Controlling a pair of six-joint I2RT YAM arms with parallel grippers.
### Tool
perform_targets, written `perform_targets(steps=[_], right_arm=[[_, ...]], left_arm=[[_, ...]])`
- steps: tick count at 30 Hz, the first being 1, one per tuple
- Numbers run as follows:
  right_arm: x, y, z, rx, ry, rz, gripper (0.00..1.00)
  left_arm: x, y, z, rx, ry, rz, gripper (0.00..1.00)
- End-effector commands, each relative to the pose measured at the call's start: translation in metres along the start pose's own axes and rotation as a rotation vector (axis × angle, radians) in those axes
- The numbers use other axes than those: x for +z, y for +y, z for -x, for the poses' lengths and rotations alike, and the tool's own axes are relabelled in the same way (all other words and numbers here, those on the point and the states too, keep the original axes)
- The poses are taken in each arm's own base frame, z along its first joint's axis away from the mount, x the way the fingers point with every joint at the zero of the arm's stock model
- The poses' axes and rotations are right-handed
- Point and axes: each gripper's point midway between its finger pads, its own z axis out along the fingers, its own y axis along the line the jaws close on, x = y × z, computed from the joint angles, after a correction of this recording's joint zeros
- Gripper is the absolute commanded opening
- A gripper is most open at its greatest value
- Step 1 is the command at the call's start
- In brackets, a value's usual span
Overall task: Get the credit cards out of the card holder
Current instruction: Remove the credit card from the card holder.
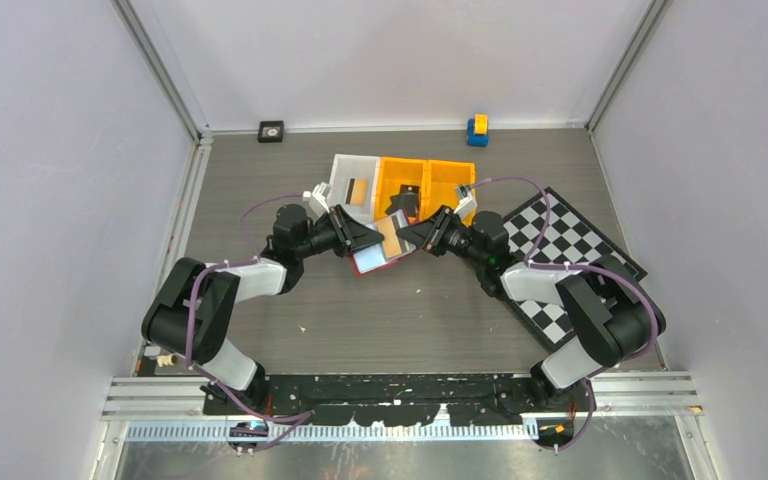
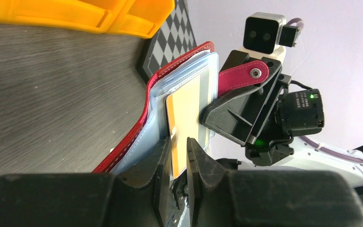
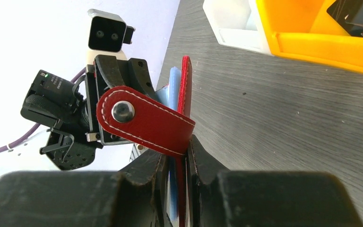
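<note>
The red card holder [image 1: 372, 266] is held open above the table between both arms. In the left wrist view its pale clear sleeves [image 2: 182, 78] fan out, and one tan credit card [image 2: 185, 118] sticks partway out of a sleeve. My left gripper [image 2: 178, 144] is slightly open around that card's lower edge. My right gripper [image 3: 176, 151] is shut on the card holder's red cover [image 3: 185, 90], just below the snap tab [image 3: 144, 120]. From above, the left gripper [image 1: 365, 240] and right gripper [image 1: 412, 236] face each other, tips close together.
Behind the grippers stand a white bin [image 1: 345, 172] with a tan card [image 1: 358, 190] in it and two orange bins [image 1: 401, 180], only the left one holding dark items. A chequered board [image 1: 565, 245] lies under the right arm. A blue-and-yellow block [image 1: 477, 130] sits at the back.
</note>
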Motion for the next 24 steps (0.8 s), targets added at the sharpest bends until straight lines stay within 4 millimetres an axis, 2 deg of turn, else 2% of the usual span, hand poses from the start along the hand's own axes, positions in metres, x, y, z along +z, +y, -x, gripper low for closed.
perform_targets(steps=[1,6,13,15,18,20,24], right_arm=[[0.003,0.035,-0.012,-0.067,0.064,0.095,0.01],[0.007,0.027,-0.015,-0.037,0.071,0.079,0.02],[0.014,0.012,-0.019,0.001,0.089,0.036,0.02],[0.013,0.009,-0.017,0.002,0.078,0.017,0.01],[0.005,0.006,-0.005,-0.006,0.023,-0.006,0.01],[-0.002,0.001,0.005,-0.013,-0.026,-0.037,0.01],[-0.020,-0.009,0.024,-0.036,-0.128,-0.118,0.00]], left_arm=[[-0.002,-0.060,0.013,0.107,-0.051,-0.221,0.19],[-0.011,-0.081,0.015,0.143,-0.072,-0.304,0.18],[-0.015,-0.083,0.016,0.178,-0.087,-0.285,0.17],[-0.015,-0.075,0.018,0.176,-0.100,-0.233,0.18],[-0.015,-0.046,0.021,0.188,-0.117,-0.056,0.23],[-0.020,-0.034,0.022,0.195,-0.124,0.037,0.28],[-0.030,-0.032,0.025,0.220,-0.163,0.089,0.42]])
